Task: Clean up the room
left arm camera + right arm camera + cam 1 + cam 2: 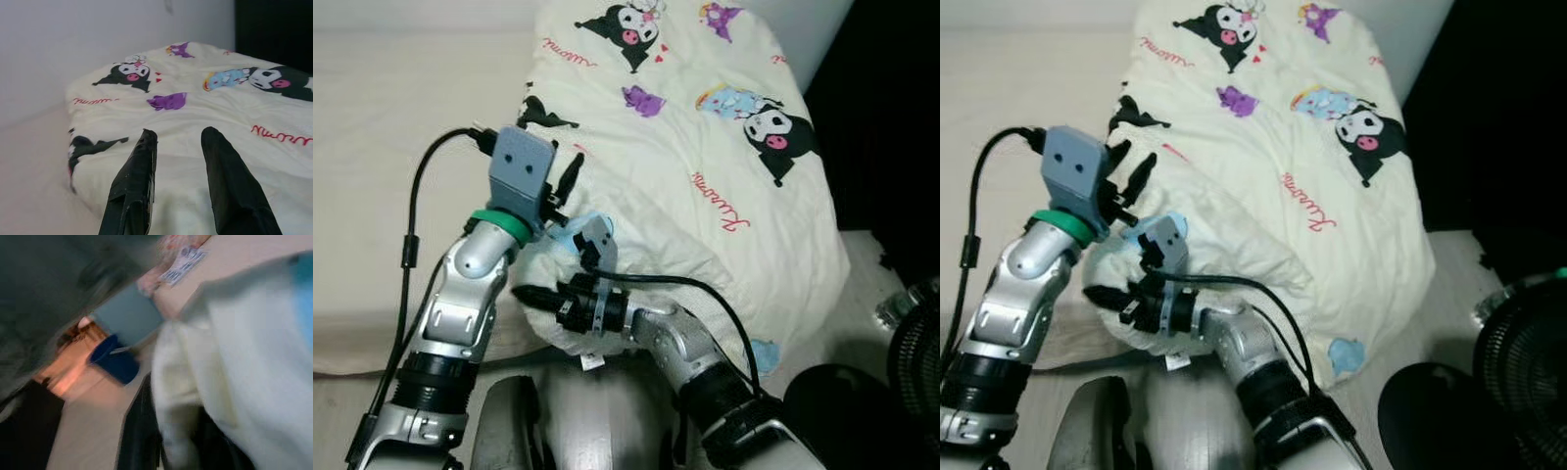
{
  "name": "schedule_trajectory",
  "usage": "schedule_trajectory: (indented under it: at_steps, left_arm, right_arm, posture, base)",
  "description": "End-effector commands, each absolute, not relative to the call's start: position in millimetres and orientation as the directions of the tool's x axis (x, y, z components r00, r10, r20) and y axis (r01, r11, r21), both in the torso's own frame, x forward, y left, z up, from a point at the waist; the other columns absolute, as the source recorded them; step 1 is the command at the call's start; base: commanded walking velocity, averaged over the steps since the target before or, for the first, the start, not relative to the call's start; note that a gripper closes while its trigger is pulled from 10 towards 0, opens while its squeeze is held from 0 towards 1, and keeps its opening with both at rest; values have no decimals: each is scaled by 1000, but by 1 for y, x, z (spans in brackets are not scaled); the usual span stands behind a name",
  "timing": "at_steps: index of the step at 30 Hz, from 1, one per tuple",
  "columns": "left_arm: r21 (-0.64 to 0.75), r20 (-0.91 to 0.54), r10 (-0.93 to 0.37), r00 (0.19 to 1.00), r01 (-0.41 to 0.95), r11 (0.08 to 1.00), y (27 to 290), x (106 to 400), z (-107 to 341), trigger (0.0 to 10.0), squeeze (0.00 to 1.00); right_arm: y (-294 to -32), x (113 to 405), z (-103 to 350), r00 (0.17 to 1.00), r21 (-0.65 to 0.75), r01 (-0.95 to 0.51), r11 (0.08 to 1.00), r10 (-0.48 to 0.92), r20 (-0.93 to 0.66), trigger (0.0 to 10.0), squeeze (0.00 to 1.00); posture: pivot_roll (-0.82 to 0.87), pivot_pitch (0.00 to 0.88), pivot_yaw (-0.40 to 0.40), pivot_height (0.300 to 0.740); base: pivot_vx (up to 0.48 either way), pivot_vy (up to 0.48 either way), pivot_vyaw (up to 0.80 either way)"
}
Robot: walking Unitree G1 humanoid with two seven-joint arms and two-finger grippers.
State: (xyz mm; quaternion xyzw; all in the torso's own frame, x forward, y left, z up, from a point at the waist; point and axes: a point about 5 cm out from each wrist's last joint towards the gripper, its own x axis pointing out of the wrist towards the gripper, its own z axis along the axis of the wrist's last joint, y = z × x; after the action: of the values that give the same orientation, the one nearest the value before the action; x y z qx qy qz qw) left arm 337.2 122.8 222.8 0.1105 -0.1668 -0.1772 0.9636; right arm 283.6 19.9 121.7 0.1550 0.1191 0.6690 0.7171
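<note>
Where the cream cartoon-print quilt (pixel 705 166) lies heaped on the pale bed (pixel 382 147), both grippers work at its near edge.

Item: quilt, cream, printed with black-and-white, purple and blue characters and red script; bunched, its near corner hanging toward the robot.

Item: left gripper (pixel 565 176), raised over the quilt's near-left corner, fingers (pixel 134 181) spread with a clear gap between them, just above the fabric, holding nothing.

Item: right gripper (pixel 530 294), lower, at the quilt's near hem, pointing to the robot's left; fingers pinching a fold of the cream fabric, as the blurred right wrist view shows.

Item: dark fan (pixel 915 372), on the floor beyond the quilt's right side.
</note>
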Motion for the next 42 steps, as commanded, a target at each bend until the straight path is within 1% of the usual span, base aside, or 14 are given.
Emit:
schedule_trajectory:
  at_steps: [1,2,9,16,19,24,26,28,30,31,33,34,36,42]
  left_arm:
    - [263,261,-395,881,328,907,117,336,218,10000,0]
    - [270,257,-427,867,360,893,110,335,220,10000,0]
    - [327,225,-496,839,414,850,92,339,221,10000,0]
    - [391,224,-465,856,358,848,96,352,228,10000,0]
    - [448,238,-337,911,205,870,127,374,242,10000,0]
    - [466,155,-269,951,170,868,140,382,222,10000,0]
    - [482,54,-240,969,185,856,141,382,193,10000,0]
    - [482,54,-240,969,185,856,141,382,193,10000,0]
    - [496,-84,-219,972,232,837,139,377,152,10000,0]
    - [496,-84,-219,972,232,837,139,377,152,10000,0]
    - [513,-192,-186,964,260,818,140,368,118,10000,0]
    - [513,-192,-186,964,260,818,140,368,118,10000,0]
    - [506,-329,-106,938,270,819,156,353,78,10000,0]
    - [486,-443,-56,895,292,823,174,335,50,10000,0]
  right_arm:
    - [17,271,119,-54,367,-929,-53,999,9,10000,1000]
    - [8,267,123,-103,359,-928,-98,995,6,10000,0]
    - [-13,257,148,-200,372,-904,-210,978,66,10000,0]
    - [-33,256,151,-148,372,-915,-154,988,47,10000,0]
    - [-64,264,142,110,413,-908,72,991,70,10000,0]
    - [-77,260,122,304,446,-861,244,950,67,10000,0]
    - [-88,264,108,456,466,-798,381,888,55,10000,0]
    - [-88,264,108,456,466,-798,381,888,55,10000,0]
    - [-110,274,99,668,472,-660,585,744,13,10000,0]
    - [-110,274,99,668,472,-660,585,744,13,10000,0]
    - [-133,284,95,815,463,-505,728,579,-23,10000,0]
    - [-133,284,95,815,463,-505,728,579,-23,10000,0]
    - [-161,293,86,912,365,-339,867,399,-101,10000,0]
    - [-182,297,75,951,299,-203,933,260,-168,10000,0]
  posture:
    - [-48,90,30,572]
    - [-51,86,28,572]
    - [-57,73,36,572]
    - [-73,63,42,572]
    - [-76,71,48,572]
    - [-81,86,57,572]
    - [-83,90,58,572]
    - [-83,90,58,572]
    - [-94,102,65,572]
    - [-94,102,65,572]
    - [-101,108,69,572]
    - [-101,108,69,572]
    - [-106,115,74,572]
    - [-100,120,75,572]
  base:
    - [0,0,0]
    - [0,0,0]
    - [0,0,0]
    - [0,0,0]
    - [0,0,0]
    - [0,0,0]
    - [0,0,0]
    - [0,0,0]
    - [0,0,0]
    - [0,0,0]
    - [0,0,0]
    - [0,0,0]
    - [0,0,0]
    - [0,0,0]
